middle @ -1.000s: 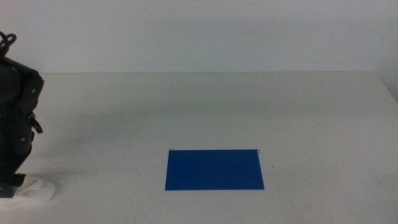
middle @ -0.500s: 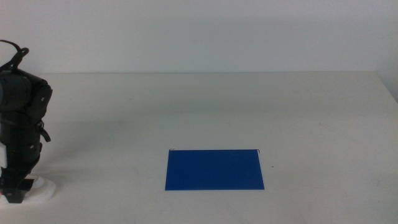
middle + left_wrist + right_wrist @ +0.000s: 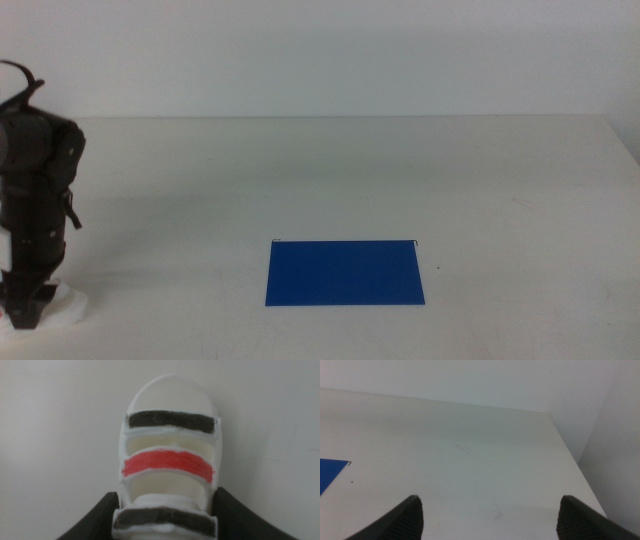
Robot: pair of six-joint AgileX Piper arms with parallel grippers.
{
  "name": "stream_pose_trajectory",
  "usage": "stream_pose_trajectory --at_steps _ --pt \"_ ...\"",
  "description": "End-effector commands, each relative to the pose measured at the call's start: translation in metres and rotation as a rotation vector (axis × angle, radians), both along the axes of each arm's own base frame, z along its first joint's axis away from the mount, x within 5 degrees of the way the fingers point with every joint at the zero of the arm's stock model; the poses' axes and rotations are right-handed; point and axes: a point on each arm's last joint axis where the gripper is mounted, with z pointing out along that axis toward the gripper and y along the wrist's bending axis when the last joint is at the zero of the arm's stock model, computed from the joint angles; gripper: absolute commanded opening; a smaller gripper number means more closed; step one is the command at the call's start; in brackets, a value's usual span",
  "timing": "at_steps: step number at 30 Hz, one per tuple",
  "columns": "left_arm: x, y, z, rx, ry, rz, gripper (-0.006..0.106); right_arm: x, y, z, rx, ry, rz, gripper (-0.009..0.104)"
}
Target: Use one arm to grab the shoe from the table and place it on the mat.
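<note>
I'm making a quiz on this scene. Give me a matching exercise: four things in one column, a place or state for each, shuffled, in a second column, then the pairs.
Things:
1. shoe
2. mat
3. left gripper
4. right gripper

Places or states:
A. open, holding nothing, over the bare table
B. flat, with nothing on it
C. jaws on either side of the shoe's middle
D. at the table's near left corner, under the arm

Pairs: 1-D, 2-B, 3-C, 4-A
</note>
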Motion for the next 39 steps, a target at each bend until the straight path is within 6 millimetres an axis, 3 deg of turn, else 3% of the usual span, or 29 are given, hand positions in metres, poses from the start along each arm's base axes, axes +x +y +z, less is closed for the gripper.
stream_pose_trajectory --at_steps 1,7,14,22,29,33,39 --pt "0.004 -0.004 0.030 0.029 -0.016 0.001 -0.001 0.001 0.000 0.005 -0.021 -0.064 0.000 0.078" --pt "0.018 -0.042 0.055 0.051 -0.073 -0.068 -0.001 0.001 0.000 0.005 -0.021 -0.064 0.000 0.078" --pt "0.031 -0.103 0.078 0.007 -0.216 -0.109 -0.001 0.001 0.000 0.005 -0.021 -0.064 0.000 0.078" --pt "0.042 -0.186 0.081 -0.109 -0.268 -0.233 -0.001 0.001 0.000 0.005 -0.021 -0.064 0.000 0.078" --pt "0.039 -0.250 0.079 -0.182 -0.290 -0.346 -0.001 0.001 0.000 0.005 -0.021 -0.064 0.000 0.078" --pt "0.032 -0.274 0.078 -0.209 -0.295 -0.394 -0.001 0.001 0.000 0.005 -0.021 -0.064 0.000 0.078" --pt "0.022 -0.290 0.077 -0.251 -0.272 -0.413 -0.001 0.001 0.000 0.005 -0.021 -0.064 0.000 0.078"
